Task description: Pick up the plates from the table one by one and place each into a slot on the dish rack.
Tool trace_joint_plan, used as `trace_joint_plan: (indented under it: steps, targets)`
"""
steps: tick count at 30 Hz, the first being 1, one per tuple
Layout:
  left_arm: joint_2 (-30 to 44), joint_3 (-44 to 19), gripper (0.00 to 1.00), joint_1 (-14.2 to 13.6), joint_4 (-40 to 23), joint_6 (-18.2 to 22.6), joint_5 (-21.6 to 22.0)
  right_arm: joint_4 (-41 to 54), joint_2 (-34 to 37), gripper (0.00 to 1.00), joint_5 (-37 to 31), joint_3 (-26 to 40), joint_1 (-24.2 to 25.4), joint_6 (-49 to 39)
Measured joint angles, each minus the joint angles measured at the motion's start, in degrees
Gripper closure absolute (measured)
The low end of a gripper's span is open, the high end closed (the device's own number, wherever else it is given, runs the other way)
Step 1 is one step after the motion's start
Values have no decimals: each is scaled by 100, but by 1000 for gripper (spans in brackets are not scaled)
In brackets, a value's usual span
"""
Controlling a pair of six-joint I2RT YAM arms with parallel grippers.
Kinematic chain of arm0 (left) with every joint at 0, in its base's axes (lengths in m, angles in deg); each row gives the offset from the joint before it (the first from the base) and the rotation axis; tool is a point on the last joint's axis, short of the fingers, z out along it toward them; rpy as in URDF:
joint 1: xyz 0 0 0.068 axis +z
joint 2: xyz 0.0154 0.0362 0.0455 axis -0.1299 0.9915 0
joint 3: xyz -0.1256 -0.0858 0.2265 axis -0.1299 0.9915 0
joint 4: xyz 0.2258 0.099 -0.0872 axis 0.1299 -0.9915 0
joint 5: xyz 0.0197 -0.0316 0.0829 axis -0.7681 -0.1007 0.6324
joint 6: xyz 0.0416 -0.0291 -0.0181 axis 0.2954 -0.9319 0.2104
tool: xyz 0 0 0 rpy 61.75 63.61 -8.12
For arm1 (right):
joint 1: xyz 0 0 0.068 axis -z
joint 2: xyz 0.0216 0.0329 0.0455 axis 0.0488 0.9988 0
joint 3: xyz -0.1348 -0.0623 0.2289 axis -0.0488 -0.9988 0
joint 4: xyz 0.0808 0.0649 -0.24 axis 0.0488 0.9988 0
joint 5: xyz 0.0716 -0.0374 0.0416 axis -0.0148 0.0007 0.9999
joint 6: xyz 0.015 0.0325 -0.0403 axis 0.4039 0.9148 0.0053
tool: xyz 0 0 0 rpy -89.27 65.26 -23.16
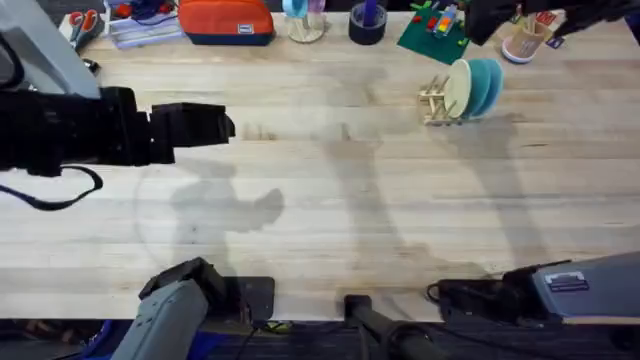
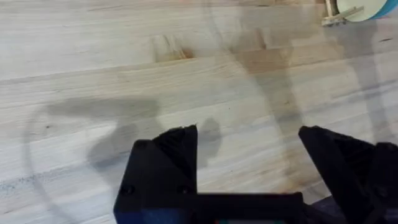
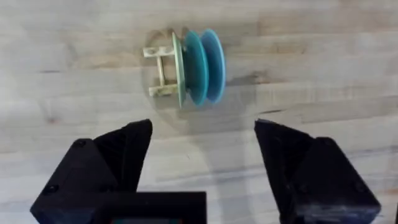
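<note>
All three plates stand on edge in the dish rack (image 1: 437,102), which sits on the table (image 1: 330,200) toward its far right part, a little in from the far edge. The cream-yellow plate (image 1: 458,88) stands nearest the bare pegs of the rack, and the two teal-blue plates (image 1: 486,85) stand just behind it, close together, each in its own slot as far as the right wrist view shows. In that view the cream plate (image 3: 178,70) shows as a thin pale rim, with the teal pair (image 3: 204,65) beside it and the rack's wooden rails (image 3: 160,71) sticking out on the other side.

The left gripper (image 1: 215,125) hangs over the left half of the table, well apart from the rack, and points toward the table's middle. Its jaws are spread wide with nothing between them, bare wood showing in the gap in the left wrist view (image 2: 249,162). A corner of the rack (image 2: 339,14) shows far off in that view.

The right gripper (image 3: 204,155) is likewise released, its two black fingers (image 3: 127,152) wide apart and empty. The rack and plates lie ahead of it, apart from the fingertips, with clear wood between.

Along the far edge of the table lie an orange pouch (image 1: 226,20), a green brick baseplate (image 1: 433,32) and a cup of utensils (image 1: 523,40).
</note>
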Motion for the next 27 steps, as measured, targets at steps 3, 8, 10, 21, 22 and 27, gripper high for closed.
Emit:
trace_joint_plan:
  steps: [3,8,10,21,22,27]
  targets:
    - [0,0,7,0,0,0,0,143,-193,9,-1,-2,0,0]
    - [0,0,6,0,0,0,0,282,-520,9,50,0,0,0]
    - [0,0,6,0,0,0,0,329,-656,9,143,0,0,1]
    - [0,0,8,0,0,0,0,713,-1118,10,368,0,0,2]
    - [0,0,7,0,0,-2,0,752,-1144,10,370,0,0,4]
    - [0,0,6,0,0,0,0,846,-1302,20,390,0,0,2]
